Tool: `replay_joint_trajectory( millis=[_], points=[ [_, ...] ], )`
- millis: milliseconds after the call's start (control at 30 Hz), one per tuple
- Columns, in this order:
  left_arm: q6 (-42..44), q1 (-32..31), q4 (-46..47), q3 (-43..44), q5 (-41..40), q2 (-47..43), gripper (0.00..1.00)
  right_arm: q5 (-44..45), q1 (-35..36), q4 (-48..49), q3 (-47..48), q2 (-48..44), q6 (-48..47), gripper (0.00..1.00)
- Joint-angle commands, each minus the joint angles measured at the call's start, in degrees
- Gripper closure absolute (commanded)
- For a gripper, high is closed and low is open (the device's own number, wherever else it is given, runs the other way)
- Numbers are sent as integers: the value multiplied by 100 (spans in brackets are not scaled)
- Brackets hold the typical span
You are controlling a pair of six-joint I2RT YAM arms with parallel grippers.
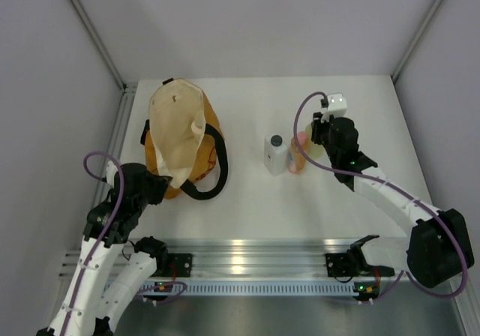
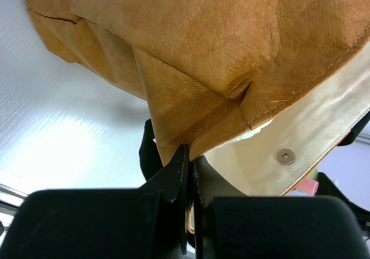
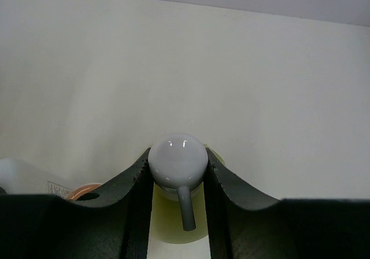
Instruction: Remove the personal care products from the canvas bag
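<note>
Canvas bag (image 1: 176, 126): slumped open on the left half of the table (image 1: 247, 216), cream lining upward; only the left wrist view shows its mustard outer fabric close up and a metal snap (image 2: 285, 156).
Left pincer (image 2: 187, 158): closed tight, pinching the bag's near rim.
Right pincer (image 3: 178, 155): clamped on the pale green bottle (image 3: 165, 219) at its white cap (image 3: 178, 165); the top view shows this bottle partly, beside the wrist.
Clear-white bottle (image 1: 275, 157): upright mid-table, black cap.
Orange bottle (image 1: 298, 156): just right of it, pink cap; contact unclear.
</note>
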Motion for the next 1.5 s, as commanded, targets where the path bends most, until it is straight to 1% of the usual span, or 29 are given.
replay_joint_trajectory(
  millis=[0, 367, 533, 567, 633, 700, 733, 767, 800, 833, 867, 933, 967, 1033, 1167, 1233, 1300, 1333, 1367, 1400, 1433, 1467],
  points=[
    [73, 1, 40, -57, 47, -50, 100, -58, -68, 2072, -121, -404, -24, 100],
    [47, 1, 32, -65, 38, -85, 100, 73, -200, 3038, -1027, -26, 221, 100],
    [47, 1, 32, -22, 3, -94, 100, 47, -217, 3250, -1291, 71, 222, 100],
    [56, 10, 32, -13, -6, -76, 100, 56, -209, 3294, -1326, 88, 230, 99],
    [47, 1, 32, 5, 3, -59, 100, 74, -226, 3295, -1379, 97, 187, 92],
    [38, 1, 40, 5, 12, -50, 100, 65, -226, 3251, -1379, 88, 187, 81],
    [38, 1, 40, 5, 12, -32, 100, 56, -217, 3224, -1379, 80, 204, 73],
    [38, 1, 49, 5, 12, -23, 100, 47, -226, 3180, -1379, 19, 213, 54],
    [30, 1, 40, 14, 12, -23, 100, 38, -226, 3154, -1379, -8, 213, 49],
    [30, 10, 40, 5, 21, -15, 100, 56, -226, 3128, -1370, -43, 213, 46],
    [30, 10, 49, 5, 21, -15, 100, 65, -226, 3075, -1336, -104, 195, 36],
    [29, 1, 40, 5, 29, -15, 100, 109, -217, 3031, -1300, -184, 126, 29],
    [30, 10, 40, 5, 47, 3, 100, 109, -235, 3022, -1265, -254, 81, 21],
    [21, 1, 40, 5, 64, 3, 100, 179, -226, 2926, -1186, -324, 2, 19],
    [38, 10, 49, 31, 65, 30, 100, 170, -209, 2531, -748, -491, -104, 17],
    [47, 1, 40, 40, 47, 30, 100, 232, -182, 2092, -502, -518, -112, 17],
    [47, 10, 40, 57, 38, 29, 100, 136, -86, 1810, -124, -562, -112, 18],
    [64, 1, 40, 58, 38, 29, 100, 48, -33, 1513, 26, -562, -286, 18],
    [91, 1, 40, 66, 30, 21, 100, -31, 54, 1310, 366, -562, -297, 19],
    [91, 1, 40, 75, 3, 12, 100, -128, 273, 1090, 561, -536, -306, 20],
    [100, 1, 40, 75, -6, 21, 100, -163, 414, 653, 772, -492, -358, 20],
    [109, 1, 32, 84, -14, 21, 100, -225, 537, 396, 1209, -379, -367, 21]
  ],
)
